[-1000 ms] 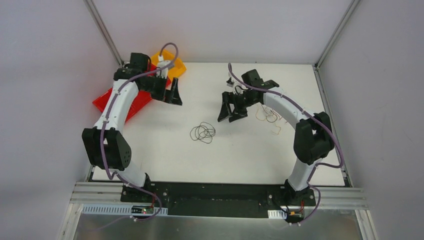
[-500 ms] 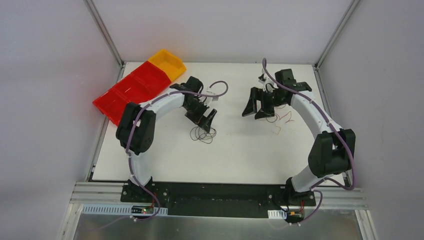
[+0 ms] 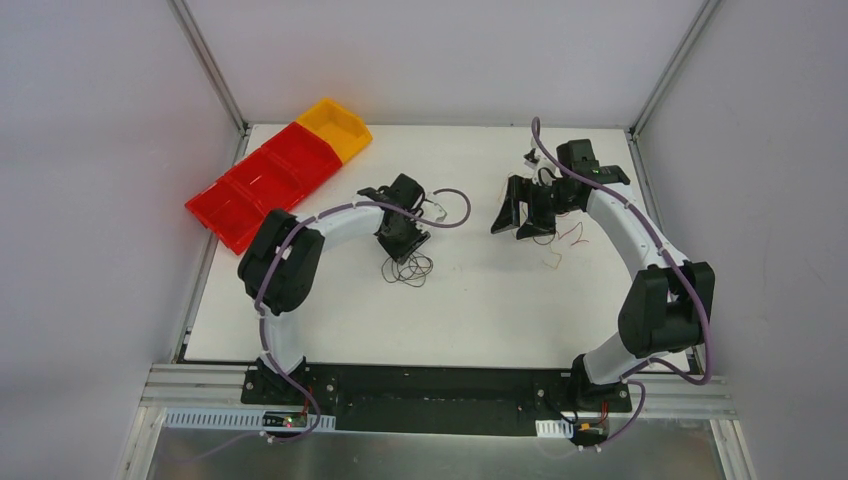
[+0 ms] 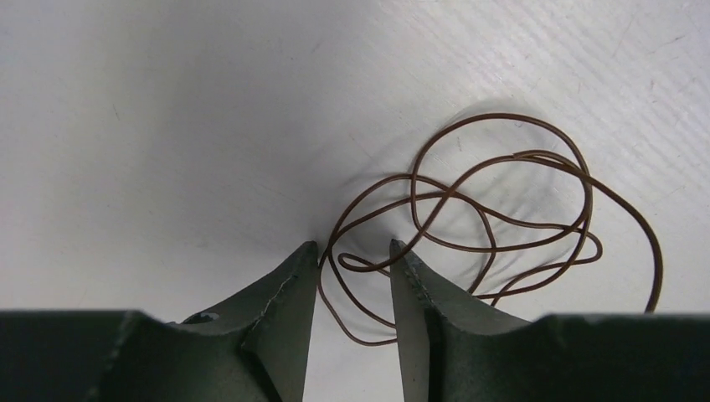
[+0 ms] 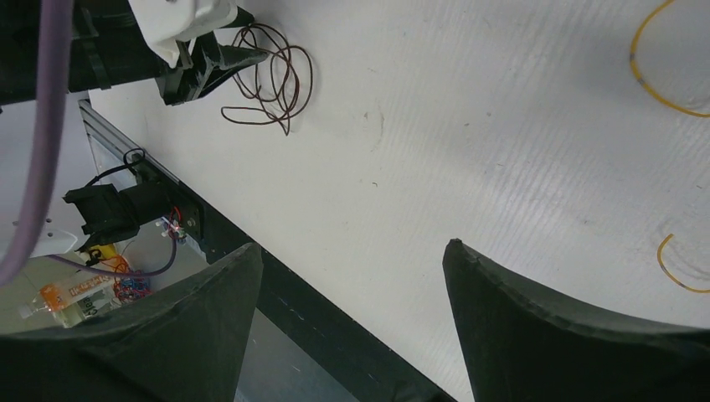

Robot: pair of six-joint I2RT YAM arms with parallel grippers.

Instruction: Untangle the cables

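A dark brown cable lies coiled in loose loops on the white table; from above the coil sits mid-table. My left gripper is down at the coil's far edge. In the left wrist view its jaws stand narrowly apart with a few brown strands running between them, not pinched. My right gripper hovers open and empty at the back right. Thin red and yellow strands lie loose beside it, and yellow pieces show in the right wrist view.
Red bins and a yellow bin stand in a row at the table's back left corner. The black mounting rail runs along the near edge. Grey walls and metal posts enclose the table.
My left arm swung from the bins to the brown coil, came down on it, and its jaws narrowed. My right arm moved toward the back right and stayed open.
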